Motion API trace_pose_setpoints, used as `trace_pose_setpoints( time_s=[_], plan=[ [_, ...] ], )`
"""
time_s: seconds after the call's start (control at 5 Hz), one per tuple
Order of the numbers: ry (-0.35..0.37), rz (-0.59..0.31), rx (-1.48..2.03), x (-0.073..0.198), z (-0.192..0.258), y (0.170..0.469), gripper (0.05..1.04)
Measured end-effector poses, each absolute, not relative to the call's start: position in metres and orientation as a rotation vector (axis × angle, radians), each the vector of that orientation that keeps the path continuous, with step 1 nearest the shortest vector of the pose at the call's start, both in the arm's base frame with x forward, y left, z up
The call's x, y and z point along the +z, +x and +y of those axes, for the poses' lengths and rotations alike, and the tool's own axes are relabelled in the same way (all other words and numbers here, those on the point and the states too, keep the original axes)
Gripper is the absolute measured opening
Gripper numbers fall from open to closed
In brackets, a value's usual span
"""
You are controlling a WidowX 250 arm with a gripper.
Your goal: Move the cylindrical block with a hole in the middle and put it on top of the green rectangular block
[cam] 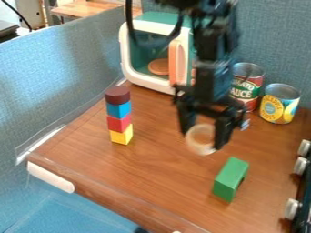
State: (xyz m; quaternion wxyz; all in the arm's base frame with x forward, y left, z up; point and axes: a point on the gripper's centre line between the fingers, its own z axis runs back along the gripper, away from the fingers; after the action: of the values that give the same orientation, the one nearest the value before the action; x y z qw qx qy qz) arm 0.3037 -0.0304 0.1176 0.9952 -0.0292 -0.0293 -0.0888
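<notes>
The black gripper [205,136] pinches the round block with a hole [193,144] between its 2 fingers, up over the brown table [152,175]; the green block [231,179] sits on the table, nearer the camera; a stack of 4 blocks [118,115] stands at the left of the view; 2 cans [280,103] and a toy oven [148,83] are at the back.

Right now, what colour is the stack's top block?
Top block: dark maroon, best in the camera view.
</notes>
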Motion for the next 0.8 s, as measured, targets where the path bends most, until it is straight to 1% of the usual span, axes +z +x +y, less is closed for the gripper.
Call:
trace_pose_setpoints(
  time_s=[0.2, 0.4, 0.6, 0.8],
  plan=[
    [-0.035, -0.070, -0.282, 0.130, -0.056, 0.306, 0.777],
    [-0.062, -0.035, -0.304, 0.114, -0.061, 0.310, 0.777],
    [-0.082, 0.034, -0.334, 0.085, -0.065, 0.320, 0.777],
    [-0.084, 0.071, -0.353, 0.069, -0.067, 0.323, 0.777]
  ],
)
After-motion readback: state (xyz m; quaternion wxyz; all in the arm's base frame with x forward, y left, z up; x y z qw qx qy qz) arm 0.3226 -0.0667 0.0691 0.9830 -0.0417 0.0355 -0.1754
